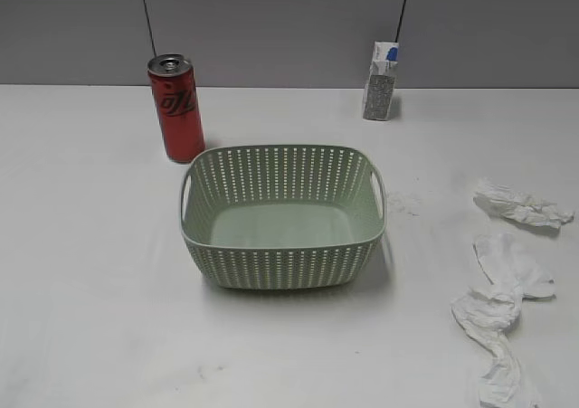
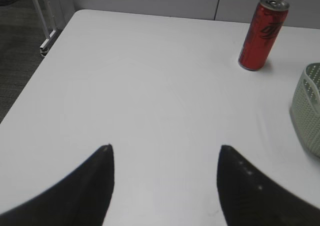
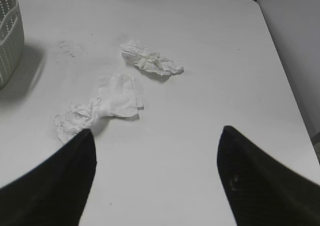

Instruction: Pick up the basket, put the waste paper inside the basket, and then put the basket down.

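Nothing is done yet: your basket (image 1: 283,216) sits empty on the desk (image 1: 90,272). The waste paper (image 3: 116,101) lies loose beside it. Both sets of jaws gape wide, holding nothing.

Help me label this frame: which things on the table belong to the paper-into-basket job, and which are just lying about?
Belongs to the job:
basket
waste paper, crumpled pieces on the right, none in the basket yet

Just lying about:
red can, upright behind the basket
small white-and-blue carton, at the back
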{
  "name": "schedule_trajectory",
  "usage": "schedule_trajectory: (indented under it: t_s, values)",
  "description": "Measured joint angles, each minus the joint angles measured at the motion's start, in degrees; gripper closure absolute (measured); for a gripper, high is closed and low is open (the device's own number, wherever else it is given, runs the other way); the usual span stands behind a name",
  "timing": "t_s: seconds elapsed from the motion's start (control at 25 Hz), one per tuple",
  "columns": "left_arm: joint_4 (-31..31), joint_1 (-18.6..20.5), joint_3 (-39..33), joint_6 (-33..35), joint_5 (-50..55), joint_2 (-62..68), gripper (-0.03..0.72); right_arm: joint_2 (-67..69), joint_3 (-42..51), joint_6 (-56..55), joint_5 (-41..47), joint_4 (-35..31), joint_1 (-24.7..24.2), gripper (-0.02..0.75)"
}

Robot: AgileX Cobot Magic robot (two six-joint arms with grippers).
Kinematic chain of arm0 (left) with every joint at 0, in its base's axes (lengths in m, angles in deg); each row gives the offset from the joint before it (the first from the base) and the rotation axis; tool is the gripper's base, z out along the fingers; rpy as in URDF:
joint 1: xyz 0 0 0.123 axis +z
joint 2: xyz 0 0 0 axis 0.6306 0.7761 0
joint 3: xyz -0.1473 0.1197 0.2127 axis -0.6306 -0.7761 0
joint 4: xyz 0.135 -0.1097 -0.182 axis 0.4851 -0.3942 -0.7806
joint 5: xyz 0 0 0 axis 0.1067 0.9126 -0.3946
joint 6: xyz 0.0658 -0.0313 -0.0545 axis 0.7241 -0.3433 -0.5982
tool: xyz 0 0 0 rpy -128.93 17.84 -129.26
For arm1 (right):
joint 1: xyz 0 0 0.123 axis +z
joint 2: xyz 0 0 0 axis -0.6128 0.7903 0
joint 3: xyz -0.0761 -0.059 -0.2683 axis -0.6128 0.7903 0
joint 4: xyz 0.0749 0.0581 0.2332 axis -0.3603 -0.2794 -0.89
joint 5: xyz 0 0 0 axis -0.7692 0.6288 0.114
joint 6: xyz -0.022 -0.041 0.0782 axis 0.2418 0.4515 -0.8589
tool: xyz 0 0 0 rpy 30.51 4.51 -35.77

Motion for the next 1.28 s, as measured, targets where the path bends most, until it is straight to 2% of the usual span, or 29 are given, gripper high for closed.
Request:
schedule_trajectory:
  t_s: [0.76, 1.04, 1.16, 1.28]
  values:
    - [-0.11, 0.0, 0.22, 0.0, -0.53, 0.07, 0.197, 0.0, 0.0, 0.0, 0.0, 0.0, 0.0, 0.168]
    - [-1.94, -0.19, 3.44, 0.05, -6.12, 10.93, 0.197, 0.0, 0.0, 0.0, 0.0, 0.0, 0.0, 0.168]
    - [-3.58, -2.63, 4.79, 0.12, -9.41, 16.66, 0.197, 0.0, 0.0, 0.0, 0.0, 0.0, 0.0, 0.168]
    - [-4.77, -6.77, 6.21, 0.12, -11.44, 22.69, 0.197, 0.0, 0.0, 0.0, 0.0, 0.0, 0.0, 0.168]
